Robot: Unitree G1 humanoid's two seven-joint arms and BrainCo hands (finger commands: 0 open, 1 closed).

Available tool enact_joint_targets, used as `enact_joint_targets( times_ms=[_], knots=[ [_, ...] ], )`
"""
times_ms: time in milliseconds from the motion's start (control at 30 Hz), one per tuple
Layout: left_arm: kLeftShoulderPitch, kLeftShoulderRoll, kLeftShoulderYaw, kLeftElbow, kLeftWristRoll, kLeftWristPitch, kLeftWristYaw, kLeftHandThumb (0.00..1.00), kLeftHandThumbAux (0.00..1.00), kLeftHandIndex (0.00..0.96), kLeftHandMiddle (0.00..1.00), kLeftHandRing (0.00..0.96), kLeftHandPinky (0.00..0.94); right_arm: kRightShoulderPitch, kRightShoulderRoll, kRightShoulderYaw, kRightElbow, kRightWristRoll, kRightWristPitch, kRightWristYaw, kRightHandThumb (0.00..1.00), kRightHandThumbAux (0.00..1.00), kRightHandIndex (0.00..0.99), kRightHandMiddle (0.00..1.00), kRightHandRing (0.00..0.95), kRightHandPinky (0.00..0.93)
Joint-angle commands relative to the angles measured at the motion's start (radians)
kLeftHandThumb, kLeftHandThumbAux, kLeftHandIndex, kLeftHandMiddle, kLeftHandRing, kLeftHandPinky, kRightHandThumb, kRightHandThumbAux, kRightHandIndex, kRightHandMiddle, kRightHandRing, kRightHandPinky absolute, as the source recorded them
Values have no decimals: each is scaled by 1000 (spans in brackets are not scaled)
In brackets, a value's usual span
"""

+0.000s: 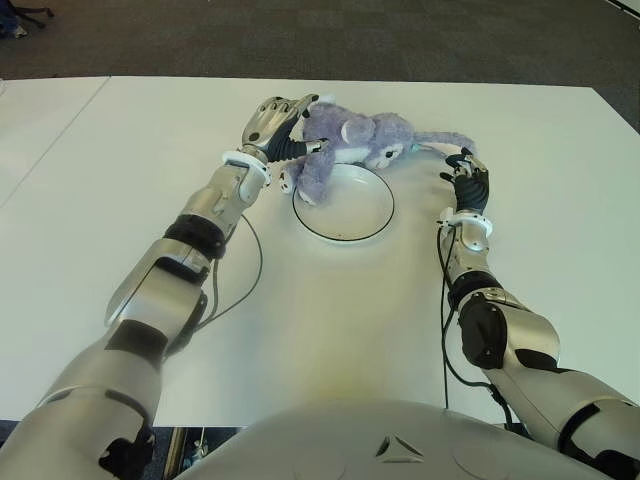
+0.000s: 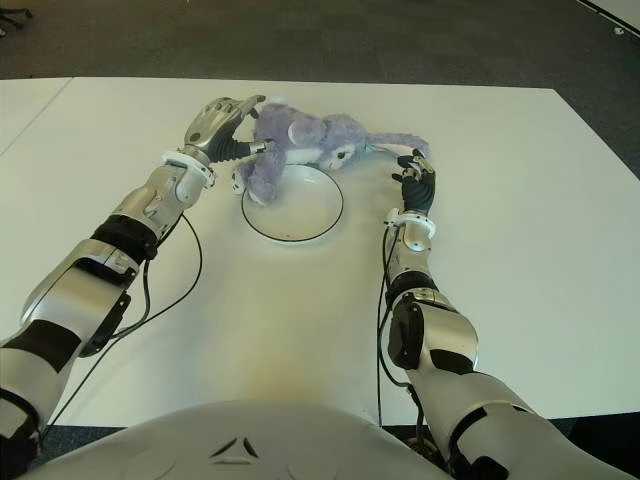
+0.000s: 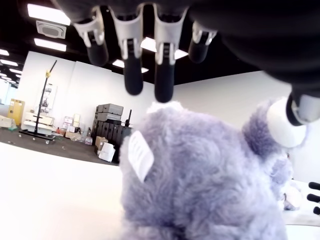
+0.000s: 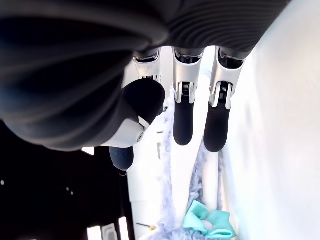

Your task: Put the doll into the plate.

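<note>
Left eye view, fuzzy purple doll [image 1: 355, 141] overlapping round white plate [image 1: 345, 222], left hand [image 1: 275, 125] fingers spread at doll, right hand [image 1: 467, 183] fingers apart.

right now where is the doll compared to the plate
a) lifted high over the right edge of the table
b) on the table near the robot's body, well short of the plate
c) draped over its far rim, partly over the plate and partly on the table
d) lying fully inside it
c: the purple doll lies across the far rim of the white plate, one leg over the dish, with the left hand at its back end.
</note>
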Motion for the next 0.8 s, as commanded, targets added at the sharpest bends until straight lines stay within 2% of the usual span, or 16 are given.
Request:
enact_joint_targets(
  times_ms=[33, 167, 200, 233, 300, 800],
  knots=[
    [-37, -23, -35, 79, 35, -12, 22, 214, 270, 0, 0, 0, 0, 197, 107, -5, 141, 9, 122, -8, 1000, 703, 430, 110, 219, 410],
    [-50, -33, -40, 110, 32, -19, 20, 211, 271, 0, 0, 0, 0, 197, 107, -1, 141, 4, 121, -13, 1000, 703, 430, 113, 197, 406],
    [-53, -35, -41, 118, 29, -22, 14, 212, 274, 0, 0, 0, 0, 197, 107, 1, 141, 1, 121, -17, 800, 716, 417, 113, 183, 264],
    [-57, -37, -42, 124, 26, -24, 10, 216, 278, 0, 0, 0, 0, 197, 106, 3, 141, -1, 121, -20, 748, 720, 414, 116, 165, 200],
    [-64, -41, -45, 138, 19, -28, 0, 224, 284, 0, 0, 0, 0, 197, 105, 7, 141, -5, 122, -24, 730, 721, 414, 121, 141, 162],
    [-95, -61, -46, 215, 5, -39, -15, 233, 309, 0, 0, 0, 0, 196, 108, 26, 142, -25, 129, -65, 717, 722, 414, 134, 67, 63]
  ],
)
